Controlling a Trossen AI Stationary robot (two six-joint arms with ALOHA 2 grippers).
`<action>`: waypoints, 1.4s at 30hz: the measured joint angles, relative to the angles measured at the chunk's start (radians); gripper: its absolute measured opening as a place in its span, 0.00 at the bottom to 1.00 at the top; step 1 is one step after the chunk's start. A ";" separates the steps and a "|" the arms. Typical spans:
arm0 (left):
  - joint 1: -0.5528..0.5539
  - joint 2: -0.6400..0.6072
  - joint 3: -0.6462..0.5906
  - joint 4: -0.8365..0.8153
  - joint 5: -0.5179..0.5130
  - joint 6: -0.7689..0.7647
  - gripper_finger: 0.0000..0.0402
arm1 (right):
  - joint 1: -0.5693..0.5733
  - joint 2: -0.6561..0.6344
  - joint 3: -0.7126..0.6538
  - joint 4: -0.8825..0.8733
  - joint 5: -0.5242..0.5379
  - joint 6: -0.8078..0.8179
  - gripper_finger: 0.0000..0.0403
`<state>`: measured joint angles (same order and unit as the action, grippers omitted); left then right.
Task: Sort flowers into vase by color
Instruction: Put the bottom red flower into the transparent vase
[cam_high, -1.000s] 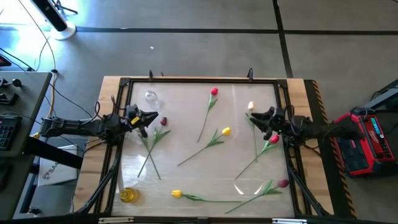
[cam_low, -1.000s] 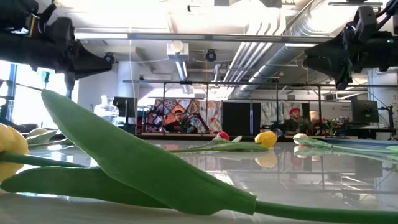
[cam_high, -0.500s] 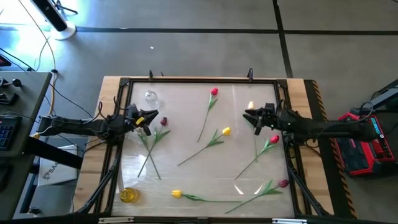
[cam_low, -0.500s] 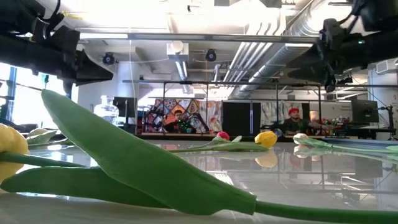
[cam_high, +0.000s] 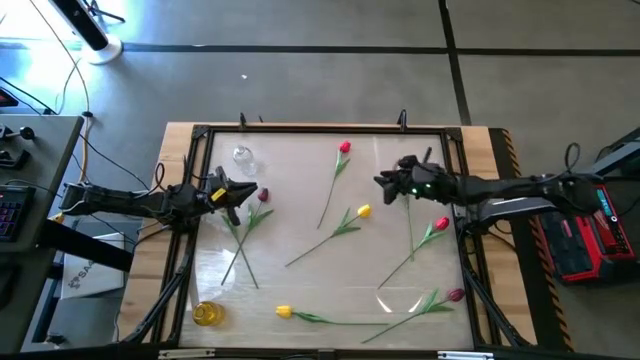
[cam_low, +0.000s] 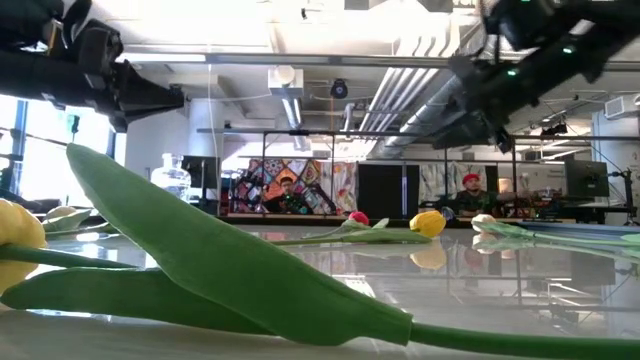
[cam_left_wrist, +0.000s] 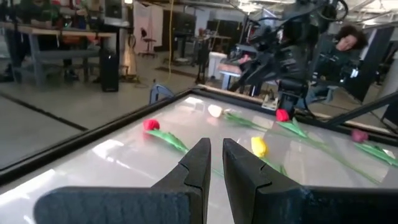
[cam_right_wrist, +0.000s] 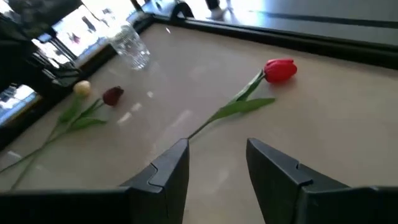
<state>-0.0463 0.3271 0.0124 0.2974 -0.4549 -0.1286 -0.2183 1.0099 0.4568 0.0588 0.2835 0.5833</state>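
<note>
Item: my right gripper, jaws parted and holding nothing, hovering above the table toward two o'clock of its centre, aimed at the red tulip whose head lies near twelve o'clock and whose stem runs back toward the middle. Item: my left gripper, fingers nearly together and empty, waiting at nine o'clock just beside a maroon tulip. Item: the flowers, all lying flat and unsorted: a yellow tulip just right of centre, a second yellow tulip at six o'clock, a red-pink tulip at three o'clock, a maroon one at four o'clock, and a cream one showing by the left-hand maroon in my right wrist view. Item: containers: a clear glass vase at ten o'clock and a yellow-tinted vase at seven o'clock; I see no flower in either. Risks, as I judge them: the stems are thin and lie flat, so my jaws could close above one and miss, or skid it along the glossy surface; crossed stems on the left could lift together; a long stem swung carelessly could topple a light vase.
</note>
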 joint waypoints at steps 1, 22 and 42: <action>-0.006 0.000 0.000 0.000 0.000 0.002 0.08 | -0.008 0.029 0.031 -0.025 0.000 -0.005 0.37; -0.069 0.001 0.000 -0.176 -0.041 -0.129 0.08 | -0.115 0.477 0.470 -0.328 -0.202 0.172 0.37; -0.069 0.258 0.308 -0.224 -0.047 -0.158 0.30 | -0.056 0.462 0.509 -0.757 -0.116 0.044 0.37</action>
<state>-0.1150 0.5851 0.3203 0.0738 -0.5017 -0.2864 -0.2739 1.4716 0.9658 -0.6987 0.1673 0.6273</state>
